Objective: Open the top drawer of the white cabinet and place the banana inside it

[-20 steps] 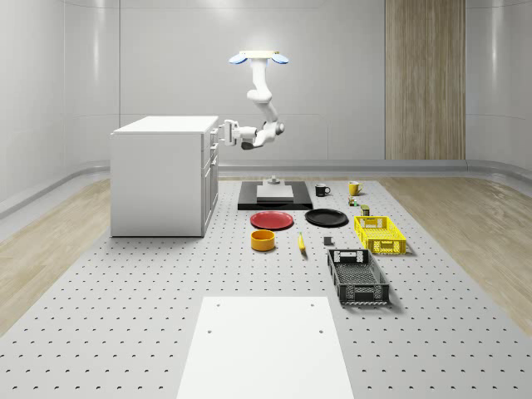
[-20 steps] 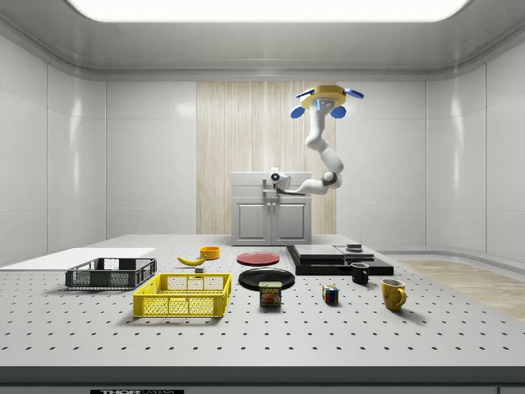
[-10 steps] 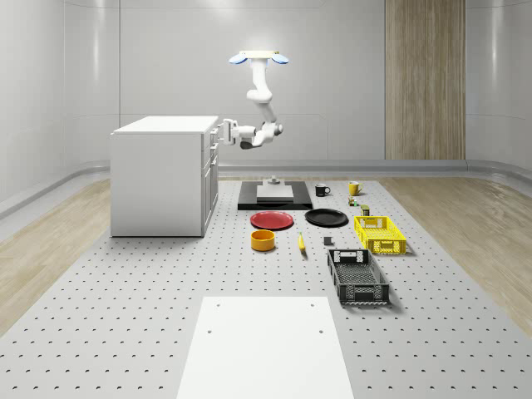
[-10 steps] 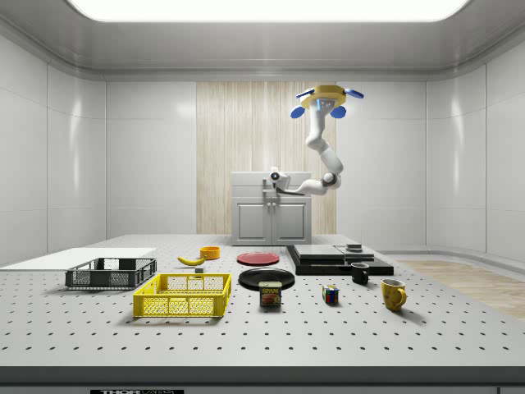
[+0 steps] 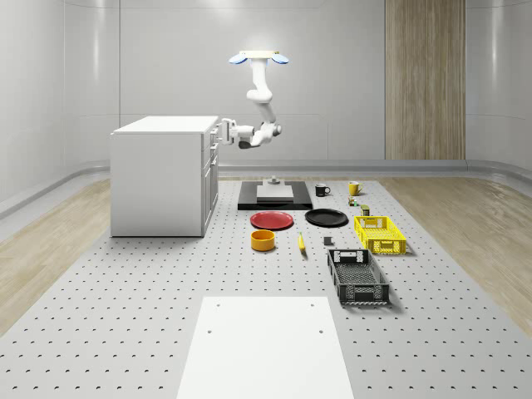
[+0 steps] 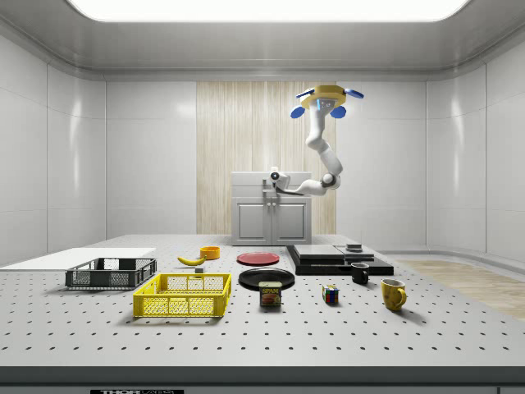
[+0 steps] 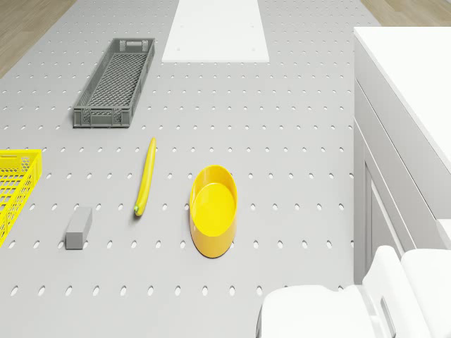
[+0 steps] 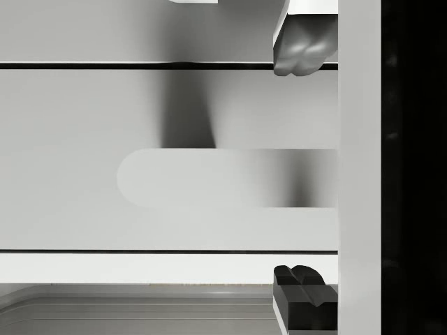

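the drone (image 5: 259, 57) hovers beside the white cabinet (image 5: 162, 174), hand (image 8: 299, 167) open, its fingertips (image 8: 300, 52) straddling the closed top drawer's handle (image 8: 209, 178). the banana (image 7: 145, 176) lies on open worktop (image 7: 282, 127) beside a yellow bowl (image 7: 213, 209). a can (image 6: 270, 294) reads "spam".
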